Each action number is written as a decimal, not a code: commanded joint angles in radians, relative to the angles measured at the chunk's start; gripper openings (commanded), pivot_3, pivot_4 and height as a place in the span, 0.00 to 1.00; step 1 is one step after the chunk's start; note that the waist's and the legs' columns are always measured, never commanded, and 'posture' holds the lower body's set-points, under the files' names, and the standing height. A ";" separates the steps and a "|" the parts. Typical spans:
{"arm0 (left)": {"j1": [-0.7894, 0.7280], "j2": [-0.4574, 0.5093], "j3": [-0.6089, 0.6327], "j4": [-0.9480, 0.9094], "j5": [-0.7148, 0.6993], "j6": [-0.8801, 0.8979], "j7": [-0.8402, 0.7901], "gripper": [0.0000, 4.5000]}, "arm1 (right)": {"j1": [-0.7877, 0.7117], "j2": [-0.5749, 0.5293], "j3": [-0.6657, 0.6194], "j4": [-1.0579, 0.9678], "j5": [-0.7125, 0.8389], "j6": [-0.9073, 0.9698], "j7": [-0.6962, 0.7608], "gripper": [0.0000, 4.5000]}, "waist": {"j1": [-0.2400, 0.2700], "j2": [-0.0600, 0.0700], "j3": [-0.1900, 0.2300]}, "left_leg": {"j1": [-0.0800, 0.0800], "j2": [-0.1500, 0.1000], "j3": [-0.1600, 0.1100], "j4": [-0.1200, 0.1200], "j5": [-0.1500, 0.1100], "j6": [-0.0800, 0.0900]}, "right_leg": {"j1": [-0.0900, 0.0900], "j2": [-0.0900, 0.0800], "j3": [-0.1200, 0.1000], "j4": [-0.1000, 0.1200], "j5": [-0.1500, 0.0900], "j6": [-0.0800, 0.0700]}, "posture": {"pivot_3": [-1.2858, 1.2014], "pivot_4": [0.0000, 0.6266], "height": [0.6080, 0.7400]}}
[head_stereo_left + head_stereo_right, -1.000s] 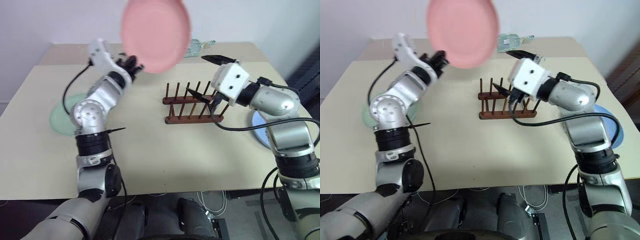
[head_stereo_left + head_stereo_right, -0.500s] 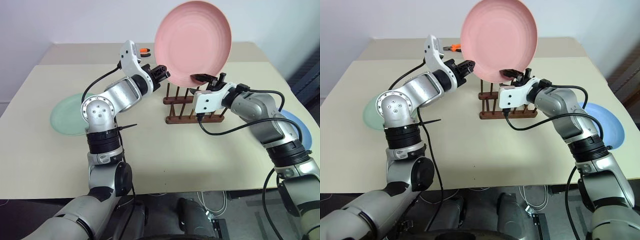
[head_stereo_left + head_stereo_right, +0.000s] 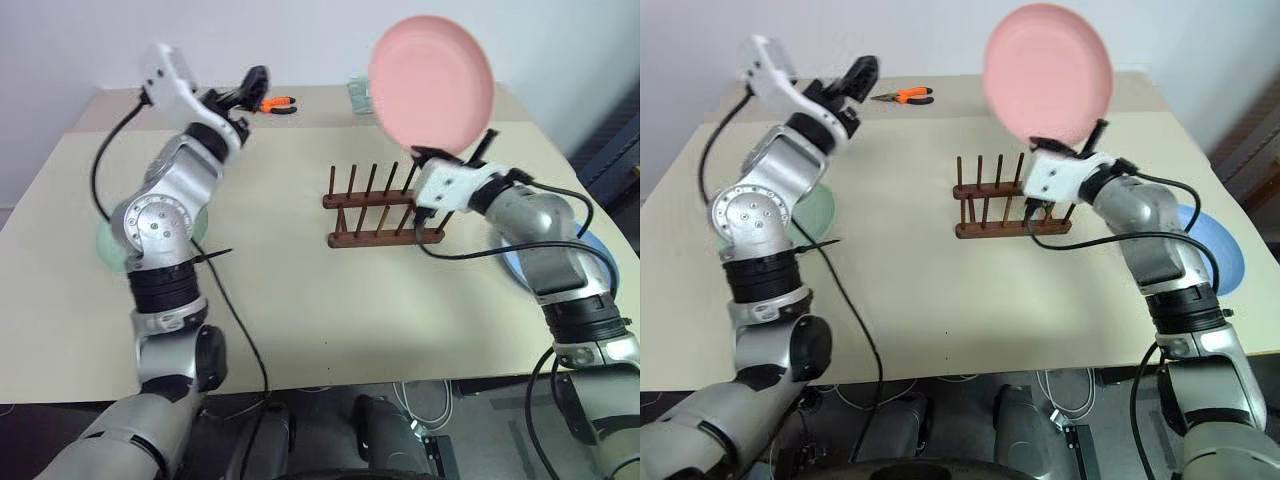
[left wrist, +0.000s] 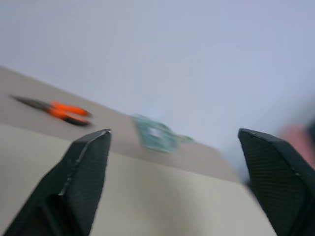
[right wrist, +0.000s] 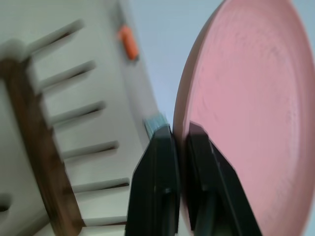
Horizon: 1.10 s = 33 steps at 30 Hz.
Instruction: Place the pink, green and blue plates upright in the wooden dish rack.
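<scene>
Salmon-pink and matte, the pink plate is held upright in the upper right of the left eye view, its round face turned toward the camera and its lower edge pinched between the closed fingers of the right hand. It hangs above and just beyond the right end of the wooden dish rack, clear of the pegs. The rack is seen as two dark brown rails on the beige table, each carrying a row of upright pegs, all of them bare.

The left hand is raised in the upper left of the frame with its fingers spread wide and nothing between them.

The green plate lies flat at the left of the table and is largely covered by the left arm, so that only a pale mint sliver is visible. The blue plate lies flat at the right edge and is partly hidden behind the right forearm. Orange-handled pliers rest near the far edge of the table, and a small greenish object beside them is too blurred to be made out.
</scene>
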 commanded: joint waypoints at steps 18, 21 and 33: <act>0.403 0.270 -0.436 -0.237 0.207 -0.172 -0.833 0.89 | 0.002 -0.001 -0.480 -0.177 1.185 0.945 -0.068 0.00 | 0.005 0.011 0.004 | -0.001 0.001 0.001 0.000 -0.005 0.009 | 0.000 -0.001 -0.001 0.000 -0.002 -0.006 | 0.52 0.24 1.00; 0.400 0.257 -0.436 -0.230 0.223 -0.172 -0.831 0.89 | -0.003 -0.034 -0.441 -0.089 1.133 0.928 -0.007 0.00 | 0.006 0.011 0.004 | -0.001 0.001 0.001 0.001 -0.005 0.009 | 0.000 -0.001 -0.001 0.000 -0.002 -0.005 | 0.52 0.24 1.00; 0.420 0.229 -0.422 -0.249 0.226 -0.142 -0.831 0.90 | -0.043 -0.095 -0.368 0.134 1.004 0.854 0.164 0.31 | 0.001 0.011 0.004 | 0.000 0.001 0.001 0.001 -0.005 0.010 | 0.000 -0.001 -0.001 0.000 -0.001 -0.003 | 0.52 0.24 1.00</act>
